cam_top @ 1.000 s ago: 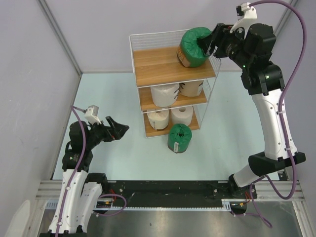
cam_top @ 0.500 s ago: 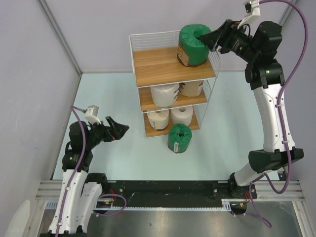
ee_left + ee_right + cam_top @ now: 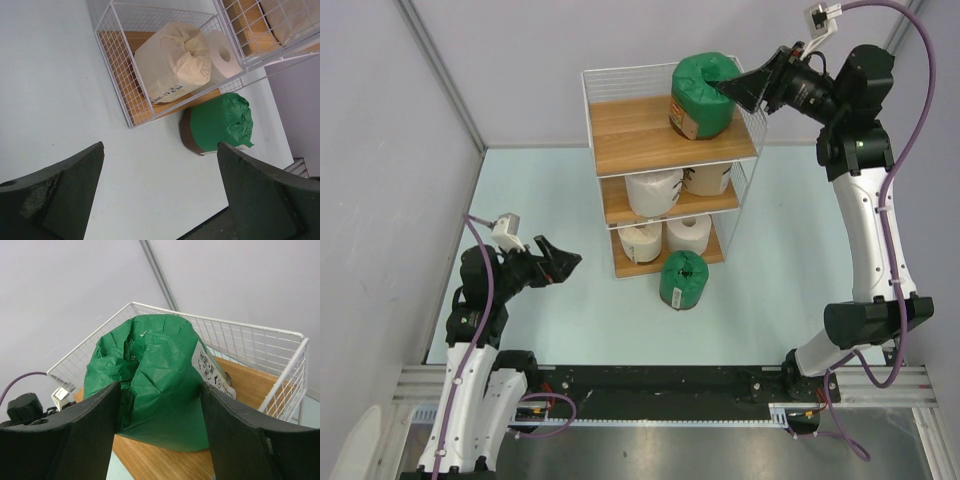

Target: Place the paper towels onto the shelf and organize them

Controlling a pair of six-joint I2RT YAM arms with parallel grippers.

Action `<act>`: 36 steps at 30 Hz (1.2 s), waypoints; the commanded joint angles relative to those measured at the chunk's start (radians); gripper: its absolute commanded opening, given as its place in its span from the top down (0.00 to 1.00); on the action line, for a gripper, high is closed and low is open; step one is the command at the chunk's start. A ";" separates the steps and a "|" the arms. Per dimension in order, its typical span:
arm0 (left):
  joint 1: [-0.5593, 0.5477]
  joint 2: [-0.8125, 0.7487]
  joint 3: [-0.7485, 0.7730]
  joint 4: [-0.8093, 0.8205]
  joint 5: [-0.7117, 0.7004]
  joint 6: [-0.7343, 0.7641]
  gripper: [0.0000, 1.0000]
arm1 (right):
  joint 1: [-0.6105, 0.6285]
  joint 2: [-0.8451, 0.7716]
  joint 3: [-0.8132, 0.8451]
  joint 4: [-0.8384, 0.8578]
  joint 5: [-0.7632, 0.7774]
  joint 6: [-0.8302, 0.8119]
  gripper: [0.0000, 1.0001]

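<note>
1. At upper centre of the top view, the right gripper [image 3: 732, 88] grasps a tilted green roll [image 3: 698, 100] on the top board of the shelf [image 3: 630, 135]. Four pale rolls [image 3: 653, 190] sit on the lower tiers. At lower left, the left gripper [image 3: 563, 256] hangs spread, holding nothing.
2. Left wrist: the fingers [image 3: 60, 190] are wide apart. A second green roll [image 3: 220, 122] lies on the table [image 3: 50, 90], just beside the bottom tier.
3. Right wrist: both fingers [image 3: 75, 440] press the green roll's sides.
</note>
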 commanded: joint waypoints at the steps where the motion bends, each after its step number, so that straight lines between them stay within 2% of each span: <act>1: 0.004 -0.002 -0.001 0.025 0.023 0.001 0.00 | -0.018 -0.020 -0.031 0.080 -0.106 0.067 0.31; 7: 0.004 -0.001 0.006 0.012 0.008 0.010 0.00 | -0.075 -0.067 -0.111 0.258 -0.081 0.180 0.27; 14: 0.004 -0.011 0.029 0.002 0.019 -0.003 0.00 | -0.125 -0.063 -0.103 0.445 -0.093 0.326 0.08; 16: 0.004 -0.024 0.049 -0.013 0.031 -0.005 0.00 | -0.170 -0.078 -0.114 0.500 -0.112 0.361 0.04; 19: 0.004 -0.070 0.100 -0.033 0.056 0.009 0.00 | -0.209 -0.141 -0.216 0.533 -0.084 0.368 0.02; 21: 0.001 -0.108 0.141 -0.044 0.083 0.010 0.00 | -0.229 -0.242 -0.320 0.499 -0.034 0.305 0.01; 23: -0.008 -0.111 0.172 -0.077 0.102 0.009 0.00 | -0.242 -0.361 -0.380 0.382 0.026 0.235 0.00; 26: -0.077 -0.123 0.125 -0.041 0.108 -0.035 0.00 | -0.240 -0.513 -0.503 0.224 0.146 0.130 0.00; 28: -0.117 -0.162 0.093 -0.001 0.059 -0.078 0.00 | -0.240 -0.572 -0.563 0.124 0.215 0.084 0.00; 30: -0.193 -0.198 0.048 0.034 0.019 -0.115 0.00 | -0.240 -0.635 -0.580 0.058 0.262 0.059 0.00; 34: -0.360 -0.238 0.014 0.047 -0.165 -0.187 0.00 | -0.240 -0.689 -0.585 -0.076 0.305 -0.004 0.00; 36: -0.500 -0.203 -0.003 0.105 -0.249 -0.210 0.00 | -0.240 -0.701 -0.585 -0.104 0.321 -0.019 0.00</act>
